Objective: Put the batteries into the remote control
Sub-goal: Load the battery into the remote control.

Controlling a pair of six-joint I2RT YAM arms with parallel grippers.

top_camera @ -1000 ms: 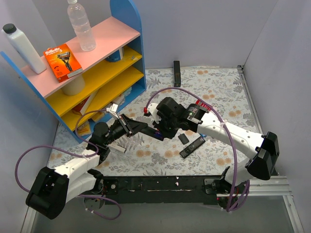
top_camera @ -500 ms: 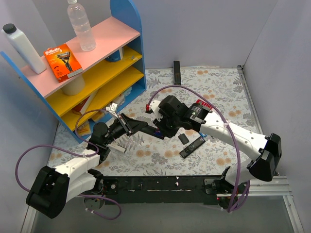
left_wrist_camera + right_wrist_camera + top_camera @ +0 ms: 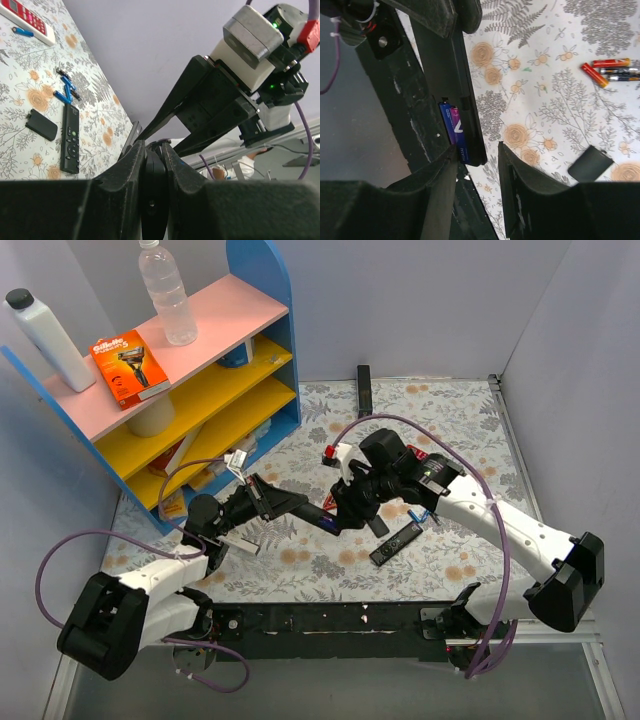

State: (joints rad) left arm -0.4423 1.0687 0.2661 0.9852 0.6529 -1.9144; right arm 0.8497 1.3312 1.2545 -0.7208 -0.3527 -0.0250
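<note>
From above, the left gripper (image 3: 268, 502) is clamped on the slim black remote control (image 3: 300, 508), which is held off the flower-printed table (image 3: 450, 410). The right gripper (image 3: 337, 521) meets its far end.

The left wrist view shows matte fingers (image 3: 131, 172) pinching the remote edge-on. Left of that hand lie loose blue batteries (image 3: 65, 95), a flat black cover (image 3: 41, 125) and a second black remote (image 3: 70, 139).

From the right wrist, the hand's fingers (image 3: 517, 200) stand narrowly apart around the remote's end, gripping nothing. A glossy blue battery (image 3: 456, 131) sits in the open compartment just ahead.

Top overhead, far; wrists close, both see remote control (image 3: 445, 75).
</note>
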